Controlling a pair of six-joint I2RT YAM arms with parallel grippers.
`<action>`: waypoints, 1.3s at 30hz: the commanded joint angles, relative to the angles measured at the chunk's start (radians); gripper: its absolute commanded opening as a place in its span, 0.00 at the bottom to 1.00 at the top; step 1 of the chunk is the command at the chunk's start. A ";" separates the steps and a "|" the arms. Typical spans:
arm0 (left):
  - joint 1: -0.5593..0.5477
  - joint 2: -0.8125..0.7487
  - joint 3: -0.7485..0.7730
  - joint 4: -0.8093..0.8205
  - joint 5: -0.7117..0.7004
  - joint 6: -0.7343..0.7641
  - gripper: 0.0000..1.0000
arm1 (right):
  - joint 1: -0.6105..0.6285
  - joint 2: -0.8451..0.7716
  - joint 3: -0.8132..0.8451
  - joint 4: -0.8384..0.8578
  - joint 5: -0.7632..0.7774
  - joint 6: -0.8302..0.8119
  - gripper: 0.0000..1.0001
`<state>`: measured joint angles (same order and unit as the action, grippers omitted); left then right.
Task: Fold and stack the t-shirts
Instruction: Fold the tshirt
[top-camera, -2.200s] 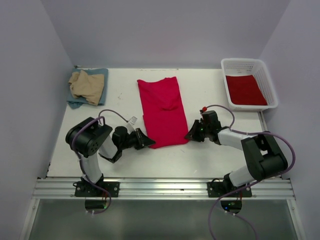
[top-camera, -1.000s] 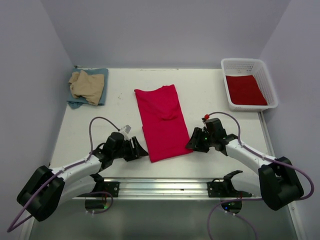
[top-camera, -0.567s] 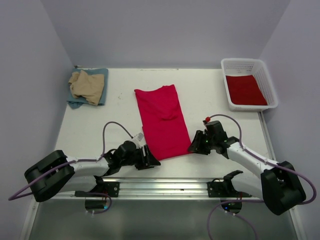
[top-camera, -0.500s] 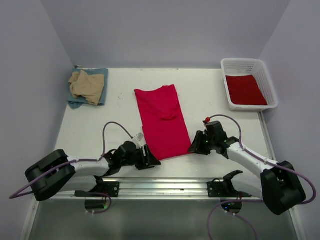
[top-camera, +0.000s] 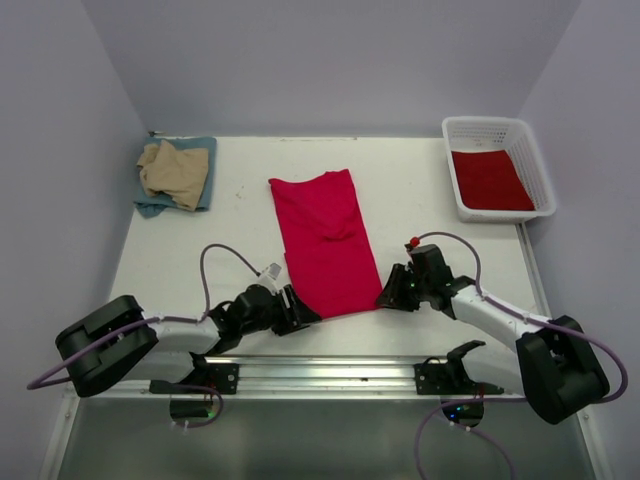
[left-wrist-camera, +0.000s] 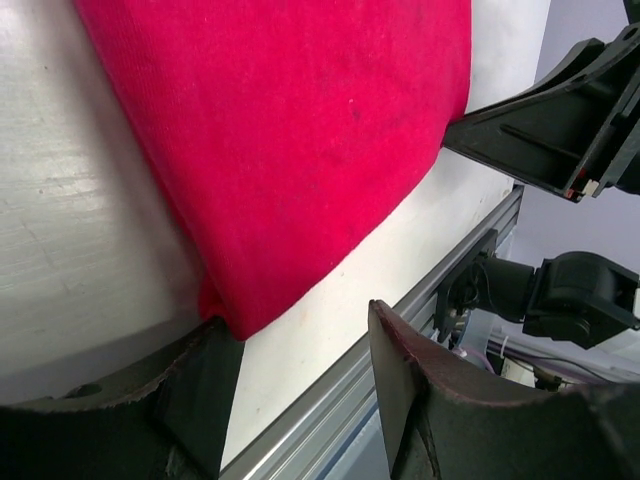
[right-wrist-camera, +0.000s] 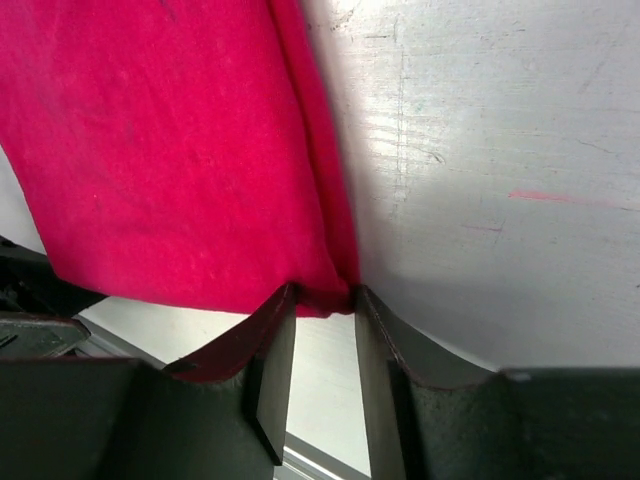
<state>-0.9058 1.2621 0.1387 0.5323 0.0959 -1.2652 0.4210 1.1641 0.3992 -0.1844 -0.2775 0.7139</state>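
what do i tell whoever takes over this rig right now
The left gripper is open around the near left corner of the red t-shirt. The right gripper is partly open around its near right corner.
The shirt lies mid-table, already folded into a long strip. The tan t-shirt sits on the blue-grey t-shirt, far left. Red cloth is in the basket.
Left to do: close both, fold hem up, stack.

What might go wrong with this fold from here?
The right gripper is partly open around only the very corner of the red t-shirt, so the cloth may slip out on lifting. The left gripper is open with the other corner close beside one finger, so it may close on very little cloth.
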 joint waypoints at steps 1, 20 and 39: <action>0.002 0.065 -0.037 -0.187 -0.148 0.047 0.58 | 0.005 -0.029 -0.014 -0.004 0.031 -0.004 0.36; 0.002 0.203 -0.056 -0.020 -0.154 0.066 0.02 | 0.007 0.080 -0.045 0.161 0.012 0.007 0.00; -0.080 -0.386 0.031 -0.615 -0.154 0.069 0.00 | 0.087 -0.348 -0.011 -0.217 -0.048 0.001 0.00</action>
<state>-0.9703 0.9092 0.1337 0.1226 -0.0303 -1.2114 0.4843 0.8532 0.3645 -0.3099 -0.3359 0.7223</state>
